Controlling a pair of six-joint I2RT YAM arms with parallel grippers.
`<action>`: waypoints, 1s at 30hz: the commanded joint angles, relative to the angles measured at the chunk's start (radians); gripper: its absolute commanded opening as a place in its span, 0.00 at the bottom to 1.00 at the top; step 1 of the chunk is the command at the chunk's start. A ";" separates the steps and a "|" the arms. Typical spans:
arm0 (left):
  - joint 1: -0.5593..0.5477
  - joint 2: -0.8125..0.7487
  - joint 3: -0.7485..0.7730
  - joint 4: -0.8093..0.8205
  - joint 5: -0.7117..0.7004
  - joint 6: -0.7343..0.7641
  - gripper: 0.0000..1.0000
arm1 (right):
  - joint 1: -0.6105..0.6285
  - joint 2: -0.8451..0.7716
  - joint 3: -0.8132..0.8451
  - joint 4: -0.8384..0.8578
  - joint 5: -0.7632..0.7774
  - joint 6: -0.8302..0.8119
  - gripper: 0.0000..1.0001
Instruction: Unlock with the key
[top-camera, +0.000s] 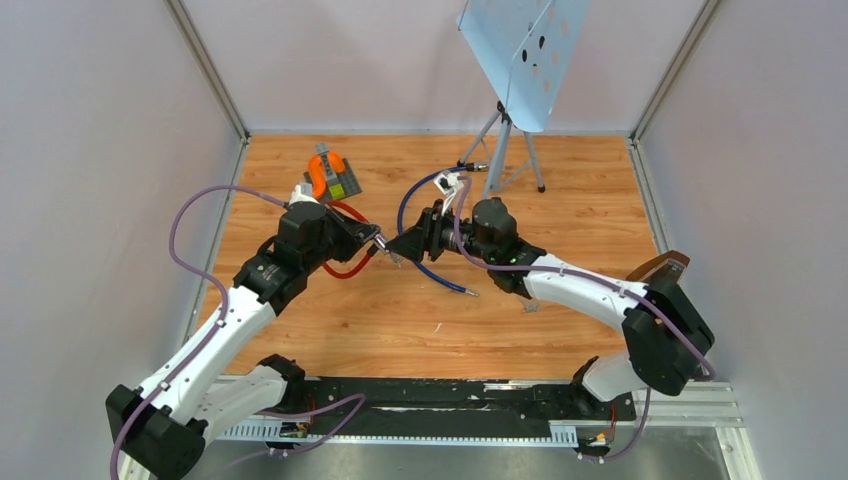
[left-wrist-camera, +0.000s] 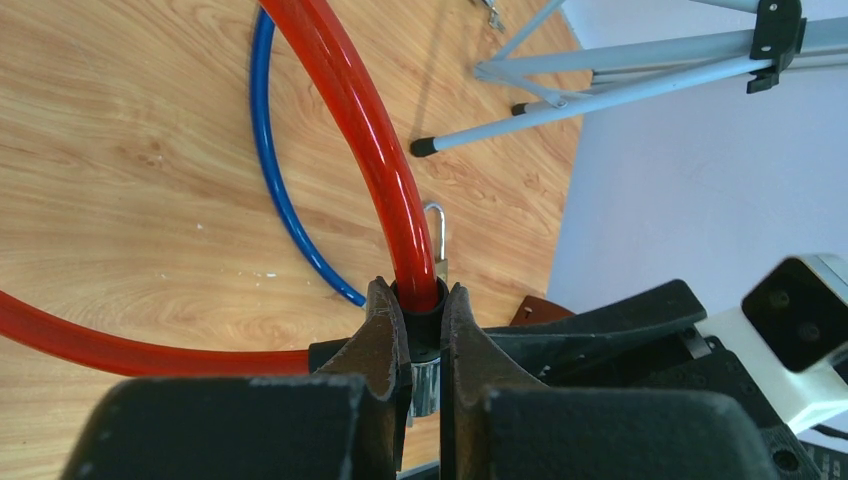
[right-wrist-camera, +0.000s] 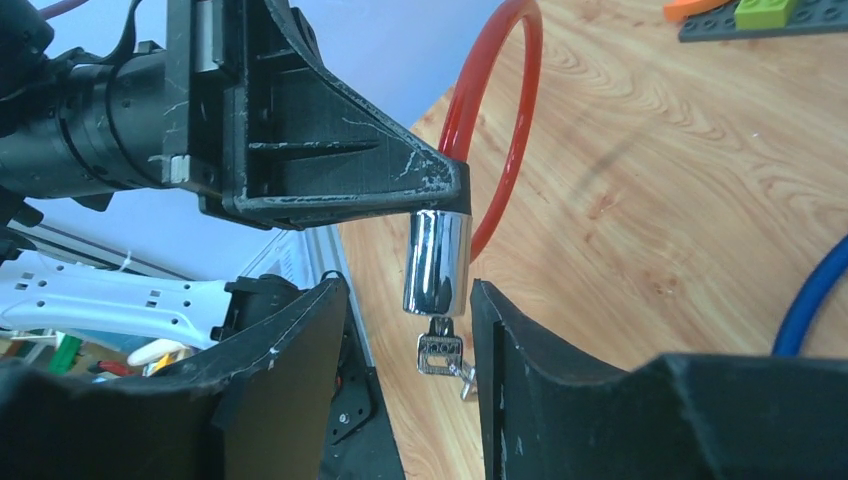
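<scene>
A red cable lock (top-camera: 345, 270) loops over the wooden table. My left gripper (top-camera: 372, 240) is shut on its black collar (left-wrist-camera: 420, 305), just above the chrome lock cylinder (right-wrist-camera: 437, 262), and holds that end off the table. A silver key (right-wrist-camera: 440, 352) sticks out of the cylinder's lower end, with a second small key hanging from it. My right gripper (right-wrist-camera: 408, 290) is open, its jaws standing on either side of the cylinder's end and the key without touching them. In the top view the two grippers meet tip to tip, the right one (top-camera: 400, 247) facing left.
A blue cable (top-camera: 420, 265) curves under the right arm and shows in the left wrist view (left-wrist-camera: 268, 150). A small padlock (left-wrist-camera: 437, 245) lies beyond the left fingers. A grey brick plate with orange pieces (top-camera: 335, 175) lies at the back left. A tripod (top-camera: 510, 150) with a pale blue panel stands behind.
</scene>
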 joint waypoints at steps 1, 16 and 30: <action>-0.001 -0.007 0.025 0.082 0.006 0.020 0.00 | 0.003 0.052 0.072 0.017 -0.066 0.063 0.49; -0.001 -0.018 0.017 0.117 0.028 0.040 0.00 | 0.002 0.136 0.132 0.002 -0.114 0.084 0.24; -0.001 -0.146 0.052 0.171 0.175 0.732 0.99 | -0.119 -0.043 0.012 0.042 -0.143 0.173 0.00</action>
